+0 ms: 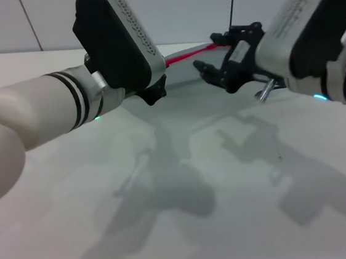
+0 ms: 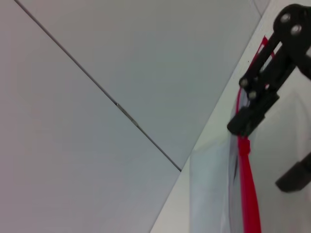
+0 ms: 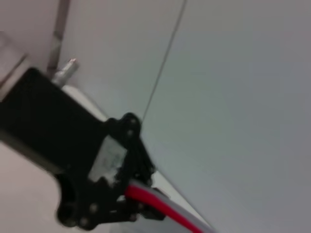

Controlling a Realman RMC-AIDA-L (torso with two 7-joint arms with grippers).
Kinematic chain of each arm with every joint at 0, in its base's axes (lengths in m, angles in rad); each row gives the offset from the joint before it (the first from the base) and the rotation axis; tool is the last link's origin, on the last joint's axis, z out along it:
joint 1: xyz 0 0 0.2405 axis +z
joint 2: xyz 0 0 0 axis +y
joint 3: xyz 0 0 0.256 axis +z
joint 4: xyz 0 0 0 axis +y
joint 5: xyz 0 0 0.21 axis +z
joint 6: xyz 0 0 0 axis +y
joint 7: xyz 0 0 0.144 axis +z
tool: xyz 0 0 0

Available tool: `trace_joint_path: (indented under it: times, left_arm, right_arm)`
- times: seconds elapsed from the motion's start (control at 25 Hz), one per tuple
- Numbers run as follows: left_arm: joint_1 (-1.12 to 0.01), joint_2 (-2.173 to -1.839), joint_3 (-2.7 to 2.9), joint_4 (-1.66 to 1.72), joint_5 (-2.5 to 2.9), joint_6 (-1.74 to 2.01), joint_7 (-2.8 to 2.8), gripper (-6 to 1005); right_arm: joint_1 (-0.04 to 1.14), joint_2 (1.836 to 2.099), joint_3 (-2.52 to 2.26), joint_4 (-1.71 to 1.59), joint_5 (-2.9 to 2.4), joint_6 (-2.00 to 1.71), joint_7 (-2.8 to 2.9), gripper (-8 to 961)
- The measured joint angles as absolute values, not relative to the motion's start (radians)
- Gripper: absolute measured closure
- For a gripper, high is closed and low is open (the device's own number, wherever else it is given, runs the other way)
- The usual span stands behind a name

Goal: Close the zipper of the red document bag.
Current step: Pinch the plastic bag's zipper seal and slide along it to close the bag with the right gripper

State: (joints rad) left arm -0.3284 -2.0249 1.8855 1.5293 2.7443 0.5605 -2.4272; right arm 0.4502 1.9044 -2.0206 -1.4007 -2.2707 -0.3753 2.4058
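Observation:
The red document bag (image 1: pixel 182 71) is held up over the far side of the table, pale and translucent. Its zipper (image 1: pixel 187 54) is a thin red strip along the far edge. My right gripper (image 1: pixel 208 54) is at the right end of that strip and open. In the left wrist view the zipper (image 2: pixel 249 194) runs past one of its black fingers (image 2: pixel 241 127), and the other finger stands apart. The right wrist view shows the zipper (image 3: pixel 150 199) entering between black gripper parts. My left gripper (image 1: pixel 152 93) holds the bag's left end, mostly hidden behind its own wrist.
The white table (image 1: pixel 170 216) stretches toward me, with arm shadows on it. A pale wall (image 2: pixel 121 58) with a thin seam rises just behind the bag's zipper edge. Both forearms hang low over the table in front of the bag.

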Motion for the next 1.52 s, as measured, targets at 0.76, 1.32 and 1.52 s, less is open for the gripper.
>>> trace_joint_path:
  times: [0.76, 1.32, 1.52]
  left_arm:
    - [-0.348, -2.023, 1.892, 1.531, 2.744, 0.600, -2.424, 903]
    - [-0.365, -2.025, 1.891, 1.534, 2.744, 0.629, -2.424, 890]
    - [-0.365, -2.024, 1.887, 1.538, 2.748, 0.641, -2.424, 885]
  right_arm:
    - [0.438, 2.024, -1.844, -1.391, -2.359, -0.524, 2.163, 421]
    - [0.477, 2.027, -1.874, -1.359, -2.513, -0.539, 2.167, 441]
    - [0.473, 2.028, -1.881, -1.371, -2.526, -0.557, 2.170, 447]
